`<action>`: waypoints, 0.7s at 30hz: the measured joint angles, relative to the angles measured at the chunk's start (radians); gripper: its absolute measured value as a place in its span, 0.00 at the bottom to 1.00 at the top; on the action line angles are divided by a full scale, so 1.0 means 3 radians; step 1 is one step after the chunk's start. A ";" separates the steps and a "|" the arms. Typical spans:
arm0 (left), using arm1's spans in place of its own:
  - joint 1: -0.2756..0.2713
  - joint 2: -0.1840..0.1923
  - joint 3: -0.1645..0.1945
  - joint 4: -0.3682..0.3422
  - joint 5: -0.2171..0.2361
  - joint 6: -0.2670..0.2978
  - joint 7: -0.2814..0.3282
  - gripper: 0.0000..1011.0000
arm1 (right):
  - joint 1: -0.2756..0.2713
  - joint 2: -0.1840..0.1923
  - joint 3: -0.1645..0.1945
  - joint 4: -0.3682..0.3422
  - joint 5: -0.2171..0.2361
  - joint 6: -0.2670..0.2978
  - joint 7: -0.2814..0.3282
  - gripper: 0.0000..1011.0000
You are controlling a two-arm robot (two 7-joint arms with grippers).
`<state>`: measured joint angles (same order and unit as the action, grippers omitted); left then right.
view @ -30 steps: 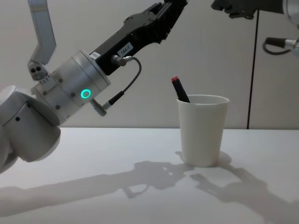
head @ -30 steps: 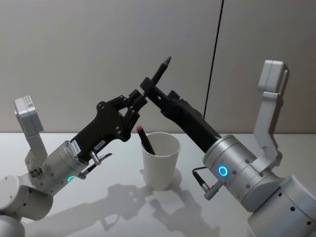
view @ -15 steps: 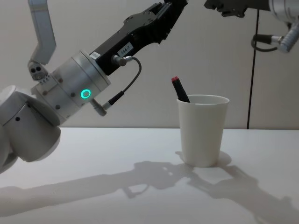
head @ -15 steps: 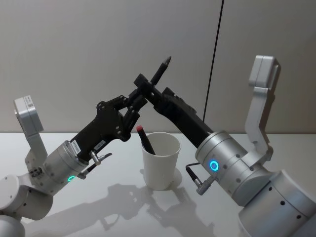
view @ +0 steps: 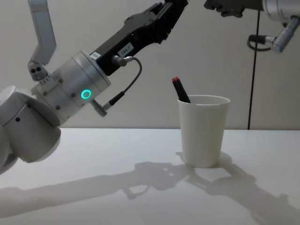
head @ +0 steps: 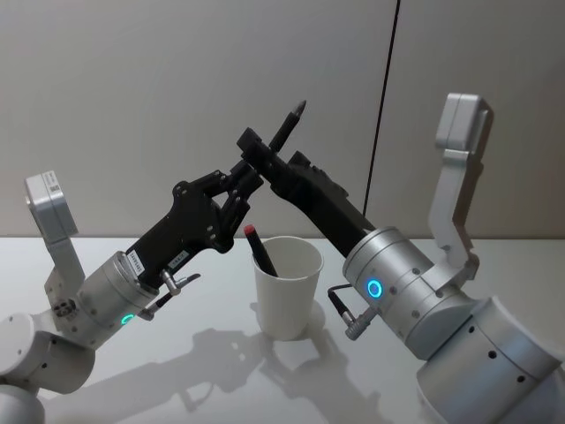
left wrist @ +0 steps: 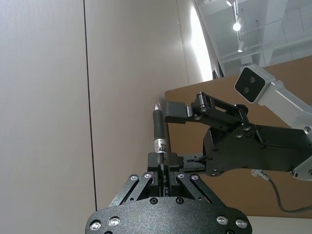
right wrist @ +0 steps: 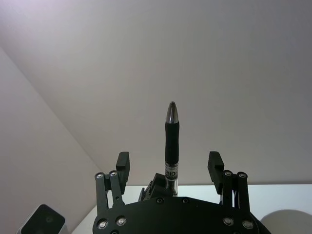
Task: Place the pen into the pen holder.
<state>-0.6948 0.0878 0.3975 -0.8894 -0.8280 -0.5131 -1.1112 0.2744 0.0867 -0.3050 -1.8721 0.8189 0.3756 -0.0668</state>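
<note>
A black pen (head: 288,124) with a silver tip points up and away, high above the table, and my left gripper (head: 250,177) is shut on its lower end. In the left wrist view the pen (left wrist: 158,131) rises from the left gripper (left wrist: 163,170). My right gripper (right wrist: 169,163) is open, with one finger on each side of the pen (right wrist: 171,139) and not touching it. In the head view the right gripper (head: 258,150) meets the pen just above the left one. The pen holder (head: 287,287), a white paper cup, stands on the table below both grippers.
A second pen with a red cap (head: 259,249) leans inside the cup (view: 204,131) and sticks out over its rim. The white table (view: 93,197) spreads around the cup. A grey wall with a dark vertical seam (head: 381,115) stands behind.
The right arm has moved left toward the pen, bringing its open fingers around the shaft. The left arm, pen and cup have not moved.
</note>
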 joint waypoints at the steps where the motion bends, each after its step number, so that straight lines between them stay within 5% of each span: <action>1: 0.0000 0.0000 0.0000 0.0000 0.0000 0.0000 0.0000 0.12 | 0.0007 0.0002 -0.0009 0.0008 -0.0007 -0.0009 -0.0001 0.99; 21: 0.0000 0.0000 0.0000 0.0000 0.0000 0.0000 0.0000 0.12 | 0.0097 0.0031 -0.0068 0.0124 -0.0048 -0.0100 -0.0049 0.99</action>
<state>-0.6948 0.0878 0.3974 -0.8893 -0.8280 -0.5131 -1.1112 0.3036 0.0960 -0.3255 -1.8350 0.8044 0.3455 -0.0814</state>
